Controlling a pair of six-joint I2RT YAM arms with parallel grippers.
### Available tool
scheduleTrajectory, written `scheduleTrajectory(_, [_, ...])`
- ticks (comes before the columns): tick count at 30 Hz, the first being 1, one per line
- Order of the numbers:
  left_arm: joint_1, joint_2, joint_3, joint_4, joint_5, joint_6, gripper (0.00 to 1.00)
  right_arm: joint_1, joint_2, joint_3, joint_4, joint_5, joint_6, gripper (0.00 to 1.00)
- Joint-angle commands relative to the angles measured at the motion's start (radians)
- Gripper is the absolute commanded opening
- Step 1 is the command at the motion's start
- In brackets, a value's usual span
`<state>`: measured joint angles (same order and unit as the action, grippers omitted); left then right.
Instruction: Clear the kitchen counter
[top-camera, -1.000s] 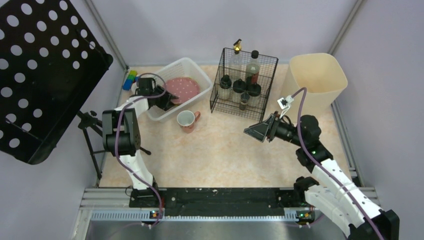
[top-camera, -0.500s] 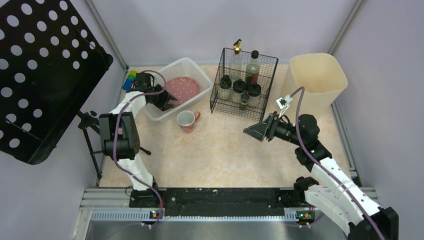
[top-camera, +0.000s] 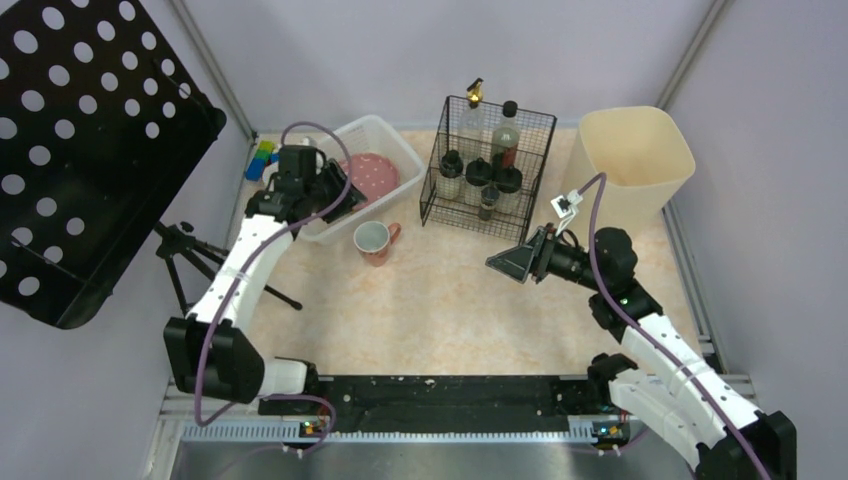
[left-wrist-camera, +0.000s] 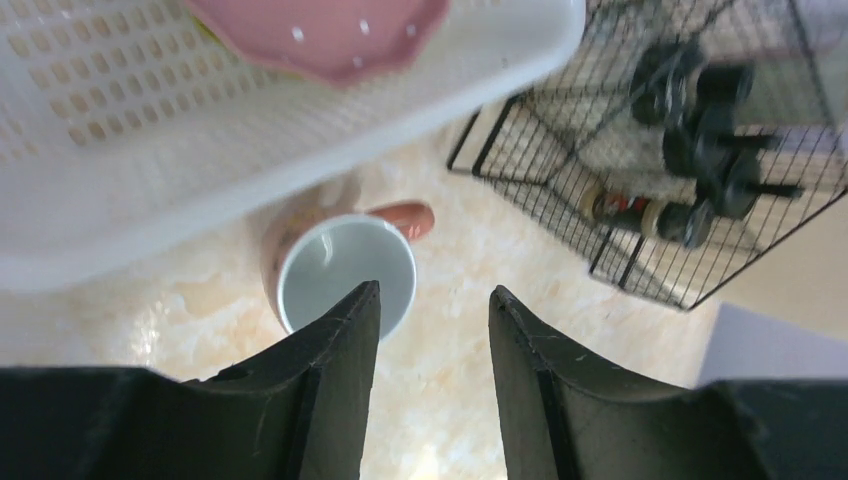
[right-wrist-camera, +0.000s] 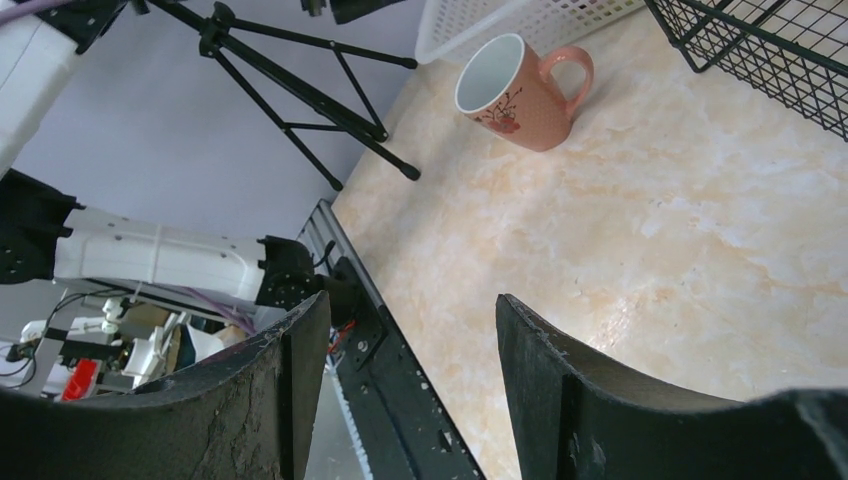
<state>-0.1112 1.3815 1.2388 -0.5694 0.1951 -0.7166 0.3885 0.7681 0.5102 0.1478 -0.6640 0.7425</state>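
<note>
the desk (top-camera: 440, 310) ahead of both arms carries a pink mug (top-camera: 373, 240) at eleven o'clock. the left arm has stretched out, left pincer (left-wrist-camera: 430, 300) spread and empty above it, likely the next pickup. the right pincer (right-wrist-camera: 412, 300) idles spread at three o'clock.

Bright, even light comes from overhead, so the mug (top-camera: 373, 239) and wire rack (top-camera: 487, 165) cast only short soft shadows on the pale kitchen counter (top-camera: 450, 310), which shows a mild sheen, while close to the left wrist's lens the white tub (left-wrist-camera: 150, 150) and pink plate (left-wrist-camera: 320, 35) blur.
</note>
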Motion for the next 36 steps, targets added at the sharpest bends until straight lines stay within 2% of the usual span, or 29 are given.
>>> scheduleTrajectory(1, [-0.121, -0.080, -0.068, -0.092, -0.174, 0.048, 0.49, -0.004, -0.004, 0.003, 0.010, -0.001, -0.021, 0.61])
scheduleTrajectory(9, [-0.158, -0.132, -0.181, -0.095, -0.186, 0.038, 0.49, 0.003, -0.021, -0.004, -0.004, 0.005, -0.022, 0.61])
scheduleTrajectory(18, [-0.171, -0.135, -0.193, -0.141, -0.330, 0.064, 0.49, 0.006, -0.027, -0.011, -0.007, 0.014, -0.021, 0.61])
scheduleTrajectory(27, [-0.171, -0.057, -0.197, -0.085, -0.264, 0.066, 0.49, 0.014, -0.030, -0.010, -0.008, 0.018, -0.016, 0.61])
scheduleTrajectory(36, [-0.170, 0.035, -0.176, -0.052, -0.258, 0.066, 0.49, 0.017, -0.031, -0.020, -0.012, 0.027, -0.018, 0.61])
